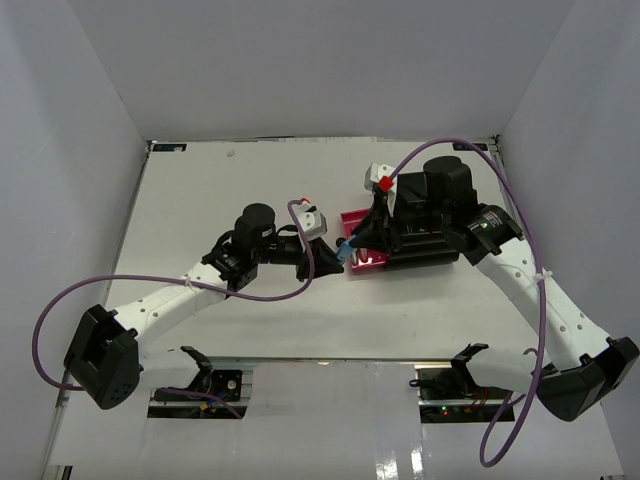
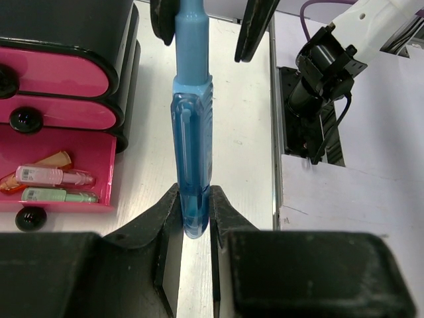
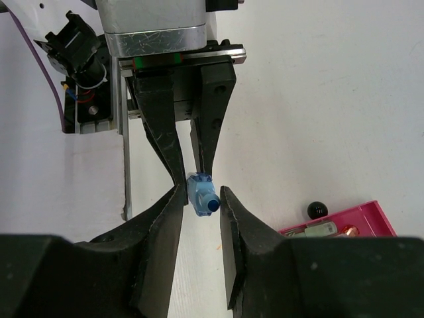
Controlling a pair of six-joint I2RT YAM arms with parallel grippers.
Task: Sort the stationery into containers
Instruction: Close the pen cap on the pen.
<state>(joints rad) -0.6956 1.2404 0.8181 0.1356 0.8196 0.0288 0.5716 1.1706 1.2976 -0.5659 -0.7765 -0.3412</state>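
Far right on the table [image 1: 200, 200], the black cabinet [image 1: 440, 215] is seen, its bottom pink drawer [image 1: 352, 217] pulled open. Just left of it, the left gripper [image 2: 196, 205] is clamped on the blue pen [image 2: 192, 132], whose tip is loosely straddled by the spread right gripper [image 3: 200, 193].

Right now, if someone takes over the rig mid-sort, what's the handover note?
Left gripper: shut on the blue pen at its clip end, beside the cabinet.
Right gripper: jaws parted around the pen's other end, not clamping.
Open drawer: holds a pink pen, a green pen and an orange piece. The two other drawers are shut.
Left to do: get the blue pen into a drawer, then probably close it.
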